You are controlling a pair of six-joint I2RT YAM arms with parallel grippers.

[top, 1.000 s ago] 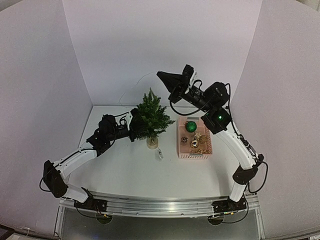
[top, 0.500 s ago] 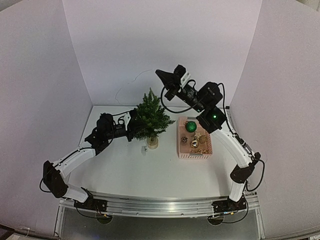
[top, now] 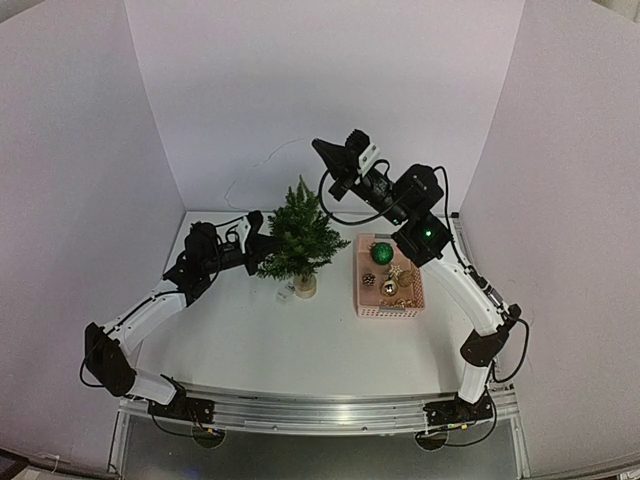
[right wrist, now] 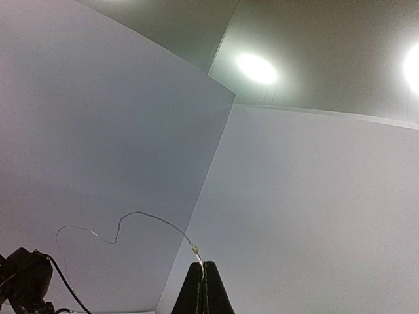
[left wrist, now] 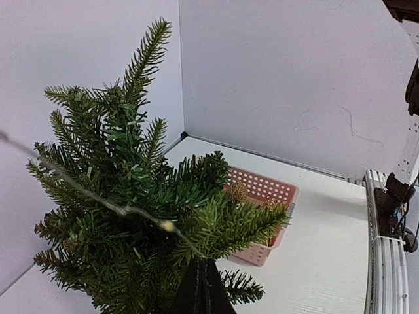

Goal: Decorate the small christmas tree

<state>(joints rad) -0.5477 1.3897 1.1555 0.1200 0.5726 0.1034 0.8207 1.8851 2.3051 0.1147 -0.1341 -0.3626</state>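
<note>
**Current state.** The small christmas tree stands upright toward the back edge of the table, near its middle. The pink basket of ornaments is just beside it on the right. The left gripper is clenched on a thin light string low at the tree's left flank. The right gripper is raised above and behind the treetop and pinches the same string, which loops slack in front of the back wall. A small white part, probably the string's pack, lies by the tree's base.

**Hazards.**
- Tension between the two grips can tip the light tree or drag it across the table.
- The slack loop can snag on the treetop rather than seat among the branches.
- The thin wire can slip from either pinch.
- A pull can drag the white part into the trunk.
</note>
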